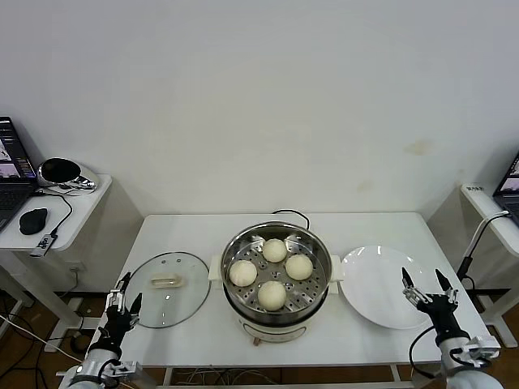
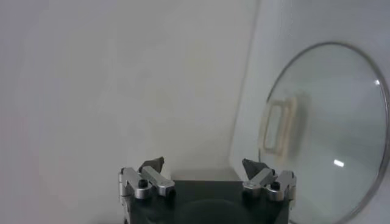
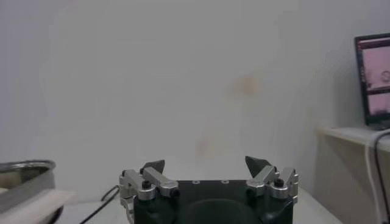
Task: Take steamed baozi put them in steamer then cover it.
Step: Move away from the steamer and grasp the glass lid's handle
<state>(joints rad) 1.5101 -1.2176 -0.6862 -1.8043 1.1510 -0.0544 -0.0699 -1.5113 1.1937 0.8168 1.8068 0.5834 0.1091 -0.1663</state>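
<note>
The steamer [image 1: 280,318] stands uncovered at the table's middle, with several cream-white baozi [image 1: 274,250] on its perforated tray. The cover [image 1: 166,289], a clear glass lid with a cream handle, lies flat on the table to the steamer's left; the left wrist view shows the cover [image 2: 341,122] too. My left gripper [image 1: 126,296] [image 2: 203,163] hovers open and empty at the lid's near left edge. My right gripper [image 1: 422,284] [image 3: 205,163] is open and empty over the near right edge of the white plate [image 1: 373,284]. The steamer's rim [image 3: 24,167] shows beside it.
The white plate holds nothing. A black cord [image 1: 292,215] runs from behind the steamer. A side table [image 1: 65,231] on the left carries a laptop, a mouse [image 1: 33,220] and a cable. Another side table with a laptop [image 3: 373,79] stands on the right.
</note>
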